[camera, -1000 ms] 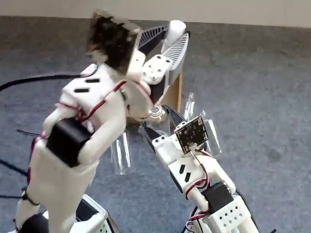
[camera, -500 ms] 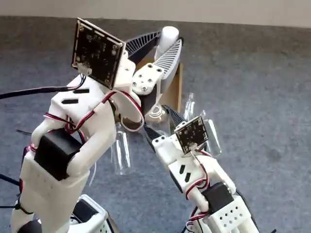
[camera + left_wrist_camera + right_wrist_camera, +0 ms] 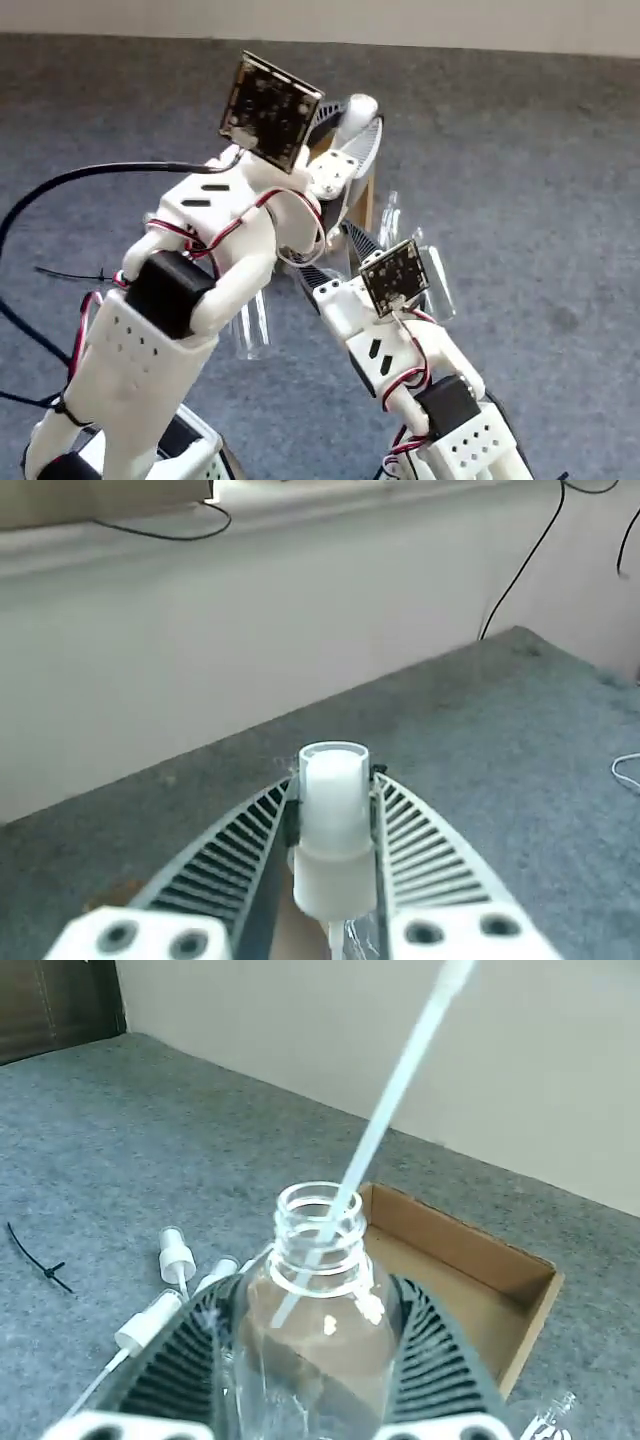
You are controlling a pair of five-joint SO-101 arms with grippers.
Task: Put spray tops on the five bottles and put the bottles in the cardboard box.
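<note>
My left end effector [image 3: 334,782] is clamped on a spray top [image 3: 332,840], its dip tube [image 3: 390,1100] inside the neck of the bottle [image 3: 315,1355] my right end effector [image 3: 318,1292] grips, cardboard box [image 3: 500,1260] at the bottle's twelve o'clock; next I'd lower straight and twist it on

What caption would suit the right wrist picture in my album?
Right hand grips a clear bottle while a spray top's tube dips into its neck, cardboard box behind.
</note>
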